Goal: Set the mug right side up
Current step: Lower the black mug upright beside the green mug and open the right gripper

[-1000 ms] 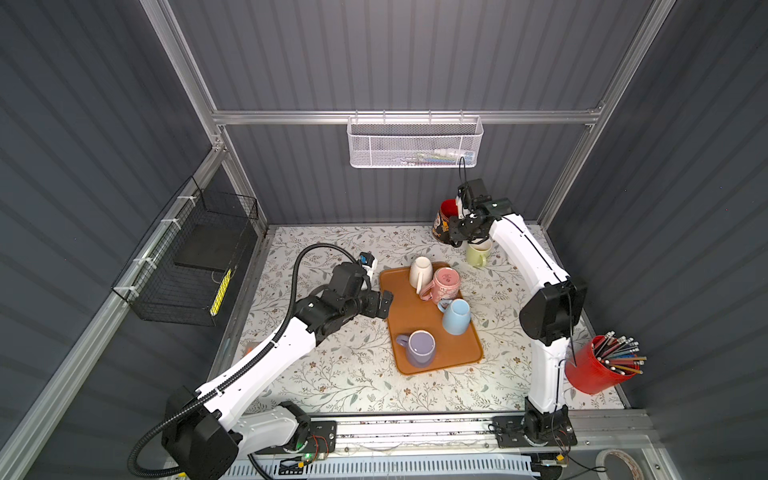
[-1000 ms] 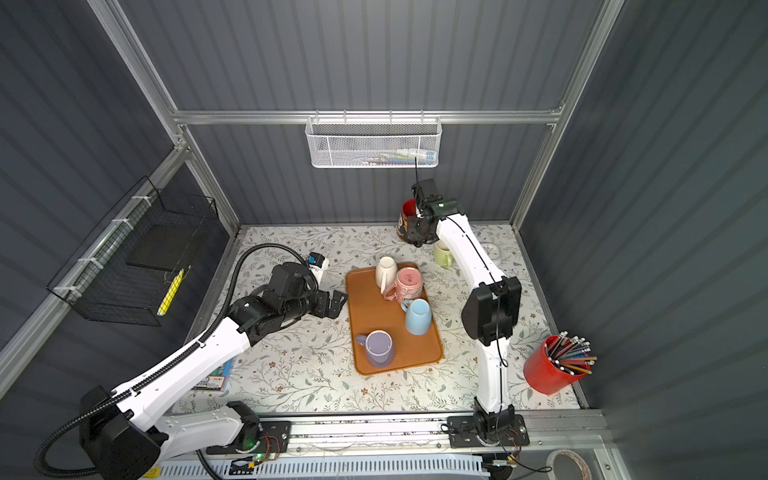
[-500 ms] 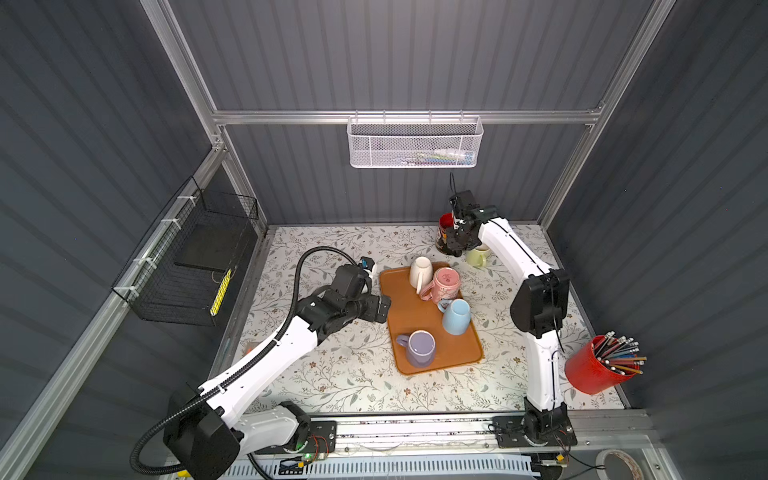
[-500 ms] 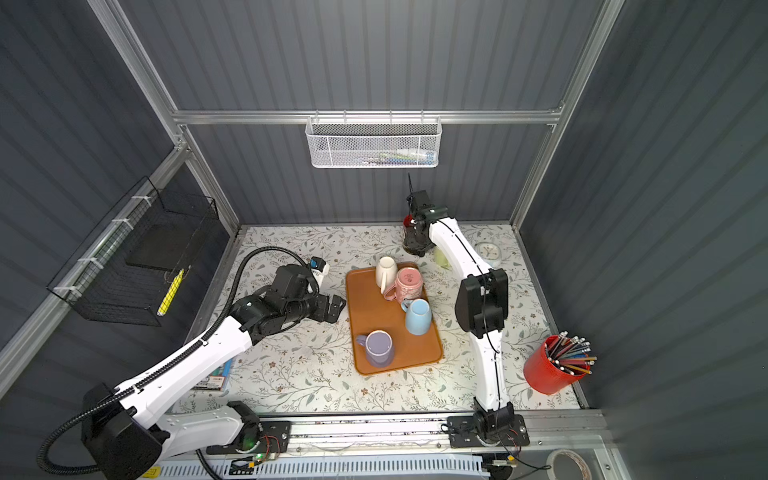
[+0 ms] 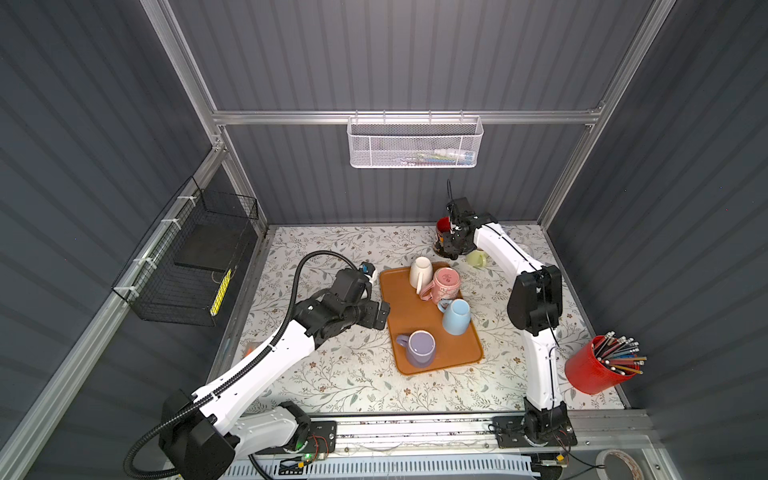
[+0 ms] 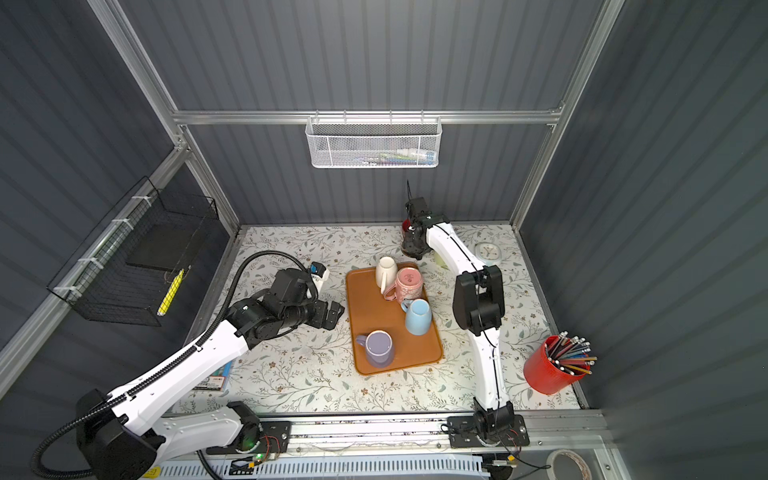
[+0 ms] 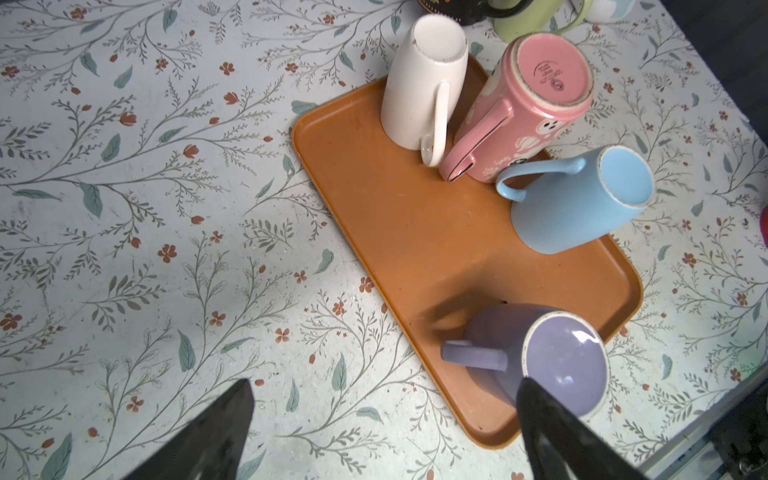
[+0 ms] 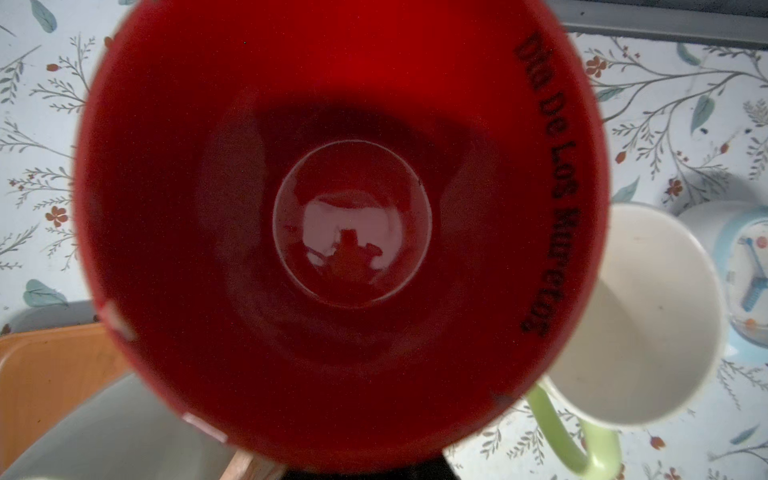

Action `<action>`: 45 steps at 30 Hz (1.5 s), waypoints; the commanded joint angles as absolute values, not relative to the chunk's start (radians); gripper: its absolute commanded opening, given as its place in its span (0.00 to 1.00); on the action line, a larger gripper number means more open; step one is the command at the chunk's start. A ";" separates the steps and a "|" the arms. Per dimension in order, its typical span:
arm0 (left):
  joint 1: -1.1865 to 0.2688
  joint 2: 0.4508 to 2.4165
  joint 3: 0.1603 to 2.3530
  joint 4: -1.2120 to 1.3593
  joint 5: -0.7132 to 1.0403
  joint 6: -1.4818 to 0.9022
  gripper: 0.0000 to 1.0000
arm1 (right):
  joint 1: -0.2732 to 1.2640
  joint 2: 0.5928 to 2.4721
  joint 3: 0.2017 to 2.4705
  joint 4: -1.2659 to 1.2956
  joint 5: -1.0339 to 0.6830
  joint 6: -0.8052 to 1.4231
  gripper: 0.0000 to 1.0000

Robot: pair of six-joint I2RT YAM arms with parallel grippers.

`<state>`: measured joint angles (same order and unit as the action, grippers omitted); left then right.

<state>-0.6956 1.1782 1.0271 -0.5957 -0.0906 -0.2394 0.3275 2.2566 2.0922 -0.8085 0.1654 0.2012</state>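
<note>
Mug looked upright on desk, right fingers nearly closed on it, left fingers spread empty; letting go seemed next.

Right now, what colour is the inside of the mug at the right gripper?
The mug is red inside; the right wrist view shows it best.

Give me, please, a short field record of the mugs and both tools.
tray: four mugs, all mouth down: white, pink, blue, purple
red mug: off tray, at the back, mouth up, gripped by right tool
green mug: beside it, mouth up
left tool: open, empty, beside the tray
right tool: shut on red mug
</note>
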 commanded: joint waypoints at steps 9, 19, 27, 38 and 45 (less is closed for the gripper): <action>-0.704 1.225 1.101 -0.666 -0.090 -0.223 0.98 | 0.307 2.244 2.035 -0.662 0.198 0.207 0.00; -0.706 1.242 1.117 -0.678 -0.082 -0.209 0.98 | 0.305 2.267 2.019 -0.650 0.215 0.194 0.00; -0.706 1.256 1.136 -0.704 -0.085 -0.175 0.98 | 0.302 2.269 2.008 -0.645 0.209 0.187 0.12; -0.706 1.277 1.231 -0.846 -0.082 -0.027 0.94 | 0.302 2.224 1.971 -0.648 0.202 0.183 0.44; -0.711 1.359 1.284 -0.910 -0.006 0.056 0.82 | 0.304 2.106 1.897 -0.620 0.177 0.197 0.56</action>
